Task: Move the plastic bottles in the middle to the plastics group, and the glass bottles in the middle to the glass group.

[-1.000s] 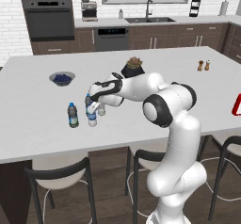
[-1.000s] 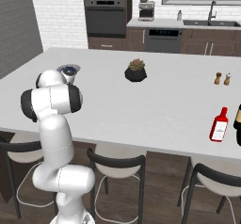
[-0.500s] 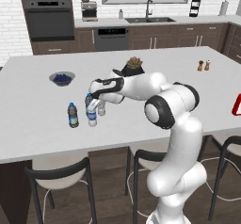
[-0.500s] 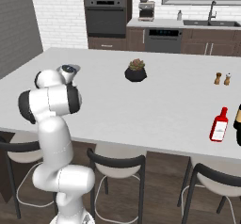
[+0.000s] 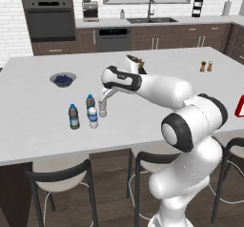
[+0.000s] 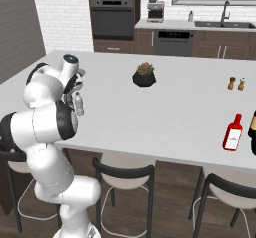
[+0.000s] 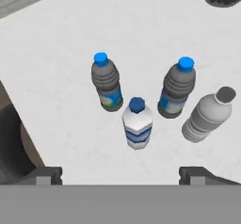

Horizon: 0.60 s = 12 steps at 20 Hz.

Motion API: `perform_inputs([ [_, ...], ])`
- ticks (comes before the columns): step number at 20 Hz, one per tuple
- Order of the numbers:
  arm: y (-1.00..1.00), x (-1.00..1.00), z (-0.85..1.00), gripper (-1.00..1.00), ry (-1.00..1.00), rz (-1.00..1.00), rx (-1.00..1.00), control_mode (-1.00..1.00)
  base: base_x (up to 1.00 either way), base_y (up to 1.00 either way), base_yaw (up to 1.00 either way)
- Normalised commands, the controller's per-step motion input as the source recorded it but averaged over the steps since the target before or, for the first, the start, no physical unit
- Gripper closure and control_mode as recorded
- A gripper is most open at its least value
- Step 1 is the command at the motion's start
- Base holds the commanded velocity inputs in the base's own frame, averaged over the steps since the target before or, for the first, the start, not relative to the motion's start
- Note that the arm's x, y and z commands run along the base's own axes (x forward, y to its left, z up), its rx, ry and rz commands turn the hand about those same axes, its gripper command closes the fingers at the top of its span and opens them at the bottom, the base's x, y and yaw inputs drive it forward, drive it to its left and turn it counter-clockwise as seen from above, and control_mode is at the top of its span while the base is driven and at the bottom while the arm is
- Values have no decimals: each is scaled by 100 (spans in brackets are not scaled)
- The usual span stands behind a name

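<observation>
The gripper [image 7: 120,173] hangs with its jaws spread wide and nothing between them, both dark tips showing at the bottom of the hand view, just above a cluster of four small bottles that all stand upright with their long axes vertical; in the left base view it [image 5: 106,96] sits right over the clear bottle with the dark grey cap [image 5: 102,108], which stands free on the worktop toward its front-left corner. Directly ahead of the open jaws in the hand view is the clear bottle with the light-blue label [image 7: 137,123], nearest the tips; flanking it are the two darker bottles of the plastics group [image 7: 107,83] [image 7: 178,87], close beside it but apart; the grey-capped one [image 7: 206,113] stands just beside the second of these. So both plastic bottles look already gathered with their group, and I judge that half of the sorting done.

The red glass bottle [image 6: 233,132] stands upright near the worktop's front edge toward the right end, well apart from the gripper, with a dark bottle [image 6: 253,132] at the picture's margin beside it. The coming move likely turns on that gap: the hand would have to lift clear of the caps and cross the whole worktop. A bowl of berries [image 5: 62,79], a potted plant [image 6: 144,74] and two shakers [image 6: 236,83] lie further back.
</observation>
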Motion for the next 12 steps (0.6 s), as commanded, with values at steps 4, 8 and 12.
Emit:
perform_inputs([
  [4,-64,-59,79,-100,8,-14,0,-100,0,0,0],
  [8,-62,-59,64,-100,8,-17,-2,-100,0,0,0],
  [12,-53,-82,24,-100,5,-16,-4,-100,0,0,0],
])
